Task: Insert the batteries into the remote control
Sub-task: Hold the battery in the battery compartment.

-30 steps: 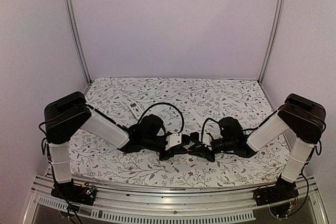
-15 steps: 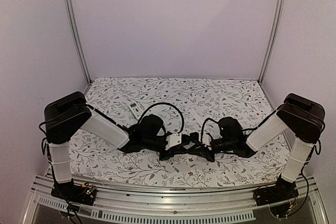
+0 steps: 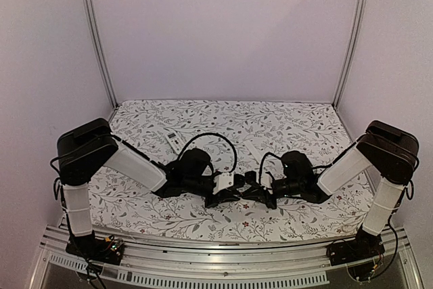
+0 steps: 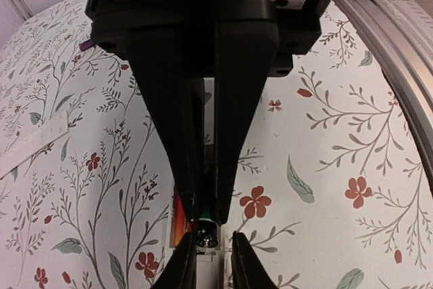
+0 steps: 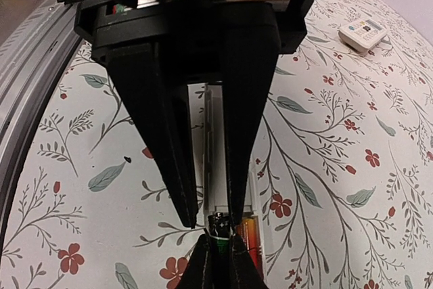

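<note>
A long white remote (image 3: 225, 181) lies face down between my grippers, its battery bay open (image 5: 215, 140). One orange battery (image 5: 249, 235) lies in the bay; it also shows in the left wrist view (image 4: 177, 225). My right gripper (image 4: 208, 211) is shut on a black battery with a green band (image 4: 205, 233), its end down in the bay's empty slot (image 5: 223, 225). My left gripper (image 5: 212, 223) faces it tip to tip. Its jaws stand a little apart, one finger beside the remote's edge, the other over the remote, touching the held battery's end.
A small white remote (image 3: 174, 142) lies at the back left, also in the right wrist view (image 5: 363, 32). A flat white strip (image 3: 252, 148) lies behind the grippers (image 4: 34, 143). The metal rail (image 4: 399, 38) runs along the table's near edge.
</note>
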Controlling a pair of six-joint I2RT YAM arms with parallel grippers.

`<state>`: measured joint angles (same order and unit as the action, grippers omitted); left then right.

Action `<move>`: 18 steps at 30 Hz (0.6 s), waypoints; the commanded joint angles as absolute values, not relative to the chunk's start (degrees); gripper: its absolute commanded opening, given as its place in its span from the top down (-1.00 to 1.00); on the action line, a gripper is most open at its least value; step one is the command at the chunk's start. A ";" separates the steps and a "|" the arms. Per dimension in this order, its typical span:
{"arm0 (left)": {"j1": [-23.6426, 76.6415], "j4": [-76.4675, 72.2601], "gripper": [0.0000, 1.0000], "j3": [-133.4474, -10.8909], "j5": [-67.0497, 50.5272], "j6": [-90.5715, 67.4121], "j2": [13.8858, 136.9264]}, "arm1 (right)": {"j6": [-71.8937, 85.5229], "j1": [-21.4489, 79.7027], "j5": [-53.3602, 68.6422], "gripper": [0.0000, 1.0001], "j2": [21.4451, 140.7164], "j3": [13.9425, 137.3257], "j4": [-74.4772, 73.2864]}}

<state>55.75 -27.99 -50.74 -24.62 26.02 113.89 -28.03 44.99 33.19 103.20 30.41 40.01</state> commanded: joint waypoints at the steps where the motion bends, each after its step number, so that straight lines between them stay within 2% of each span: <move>1: 55.53 -24.99 0.62 -49.92 -23.79 23.33 113.43 | -29.35 45.35 31.09 0.85 103.46 29.97 36.52; 18: 53.39 -29.04 0.39 -48.21 -27.43 18.98 109.63 | -29.11 45.35 29.96 0.86 104.22 30.41 35.62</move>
